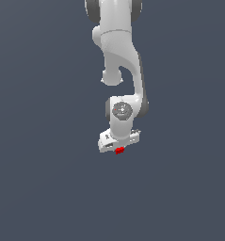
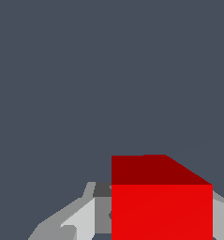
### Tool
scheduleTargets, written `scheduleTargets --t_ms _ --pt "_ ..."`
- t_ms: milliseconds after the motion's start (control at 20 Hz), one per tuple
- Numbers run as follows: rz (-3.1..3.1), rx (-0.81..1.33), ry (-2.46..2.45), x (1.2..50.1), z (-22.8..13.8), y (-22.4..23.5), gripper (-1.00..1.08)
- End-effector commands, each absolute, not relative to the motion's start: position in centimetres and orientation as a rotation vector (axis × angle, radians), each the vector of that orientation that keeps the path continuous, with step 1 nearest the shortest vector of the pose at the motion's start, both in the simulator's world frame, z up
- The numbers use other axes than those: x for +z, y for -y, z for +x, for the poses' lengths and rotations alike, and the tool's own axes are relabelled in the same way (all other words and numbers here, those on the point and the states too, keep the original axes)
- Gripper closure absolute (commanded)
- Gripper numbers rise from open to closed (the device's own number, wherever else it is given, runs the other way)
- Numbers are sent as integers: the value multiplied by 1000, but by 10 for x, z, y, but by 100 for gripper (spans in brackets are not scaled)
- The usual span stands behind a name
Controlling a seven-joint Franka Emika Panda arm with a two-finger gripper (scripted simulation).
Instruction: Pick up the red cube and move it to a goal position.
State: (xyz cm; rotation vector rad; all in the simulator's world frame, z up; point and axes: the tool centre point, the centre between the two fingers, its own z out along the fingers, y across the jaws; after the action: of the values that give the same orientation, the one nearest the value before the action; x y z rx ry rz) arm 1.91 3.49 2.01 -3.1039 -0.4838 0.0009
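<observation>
The red cube [image 1: 119,150] is a tiny bright red block showing just under the white hand of the arm in the exterior view. In the wrist view the red cube [image 2: 161,201] fills the space between the two grey fingers [image 2: 80,220], which sit against its sides. My gripper [image 1: 118,148] is shut on the cube. Whether the cube rests on the grey floor or hangs above it cannot be told. No goal marker shows in either view.
The white arm [image 1: 118,52] reaches in from the top of the exterior view. A plain dark grey surface [image 1: 38,164] lies all around it, with no other objects in view.
</observation>
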Motion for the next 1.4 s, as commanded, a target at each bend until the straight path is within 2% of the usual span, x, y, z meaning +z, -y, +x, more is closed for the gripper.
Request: scheduleTargets --t_ms 0,400,1000,1350 --pt "-3104 1 484 21 19 -34 108" --pt "-3104 1 484 53 29 -17 108" --pt "-3103 0 485 154 60 38 108" --pt "-3103 0 485 190 73 58 108"
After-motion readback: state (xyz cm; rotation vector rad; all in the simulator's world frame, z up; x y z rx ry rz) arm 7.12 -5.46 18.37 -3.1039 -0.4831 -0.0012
